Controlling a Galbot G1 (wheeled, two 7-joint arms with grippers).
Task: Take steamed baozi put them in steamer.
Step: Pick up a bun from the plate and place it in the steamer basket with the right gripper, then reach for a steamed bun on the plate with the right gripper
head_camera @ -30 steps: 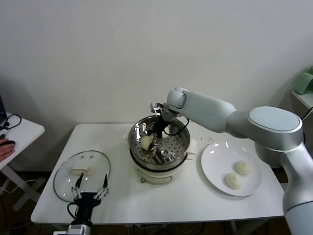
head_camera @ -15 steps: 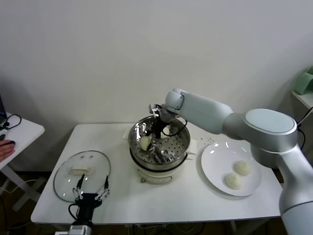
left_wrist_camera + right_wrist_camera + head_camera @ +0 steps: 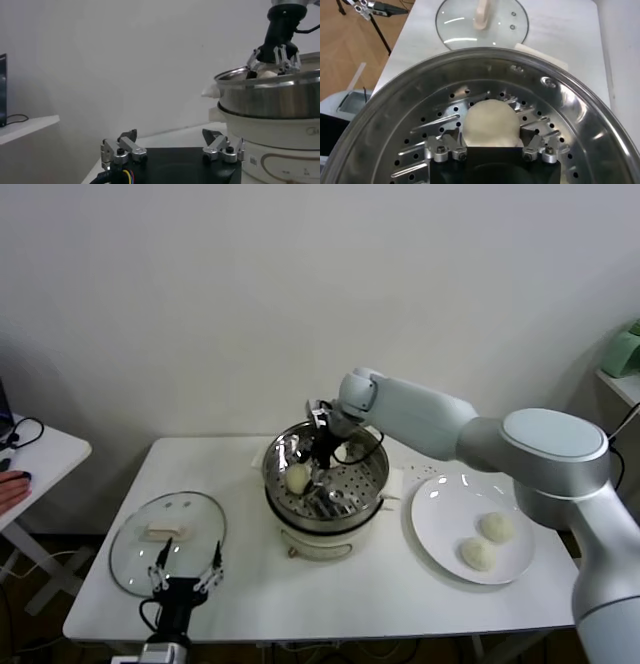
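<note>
From the head view, the right arm reached over the table (image 3: 400,604) and dipped its right gripper (image 3: 318,468) into the steamer (image 3: 375,474), which stood near the table's middle on a white base (image 3: 320,542). 1 bun (image 3: 297,476) lay on the perforated floor at the steamer's left side, just beside the fingertips. To the right sat a plate (image 3: 440,524) with 2 more buns (image 3: 497,527) on it, near each other but apart. A glass lid (image 3: 130,554) lay flat at the table's left, and the left gripper (image 3: 186,576) hung low at the near edge, just in front of the lid — parked, fingers spread with nothing between them. In the left wrist view, the left gripper (image 3: 171,149) showed its 2 fingers (image 3: 122,148) well apart and empty, with the steamer (image 3: 270,97) and its base (image 3: 280,145) beyond, and the right gripper (image 3: 274,59) poking down past the rim. In the right wrist view, the right gripper (image 3: 491,148) stood wide, its fingers (image 3: 442,149) flanking the bun (image 3: 489,123) — whether they touched it could not be told. The bun rested on the steamer (image 3: 410,115) floor, and the lid (image 3: 460,20) lay on the table beyond the rim.
</note>
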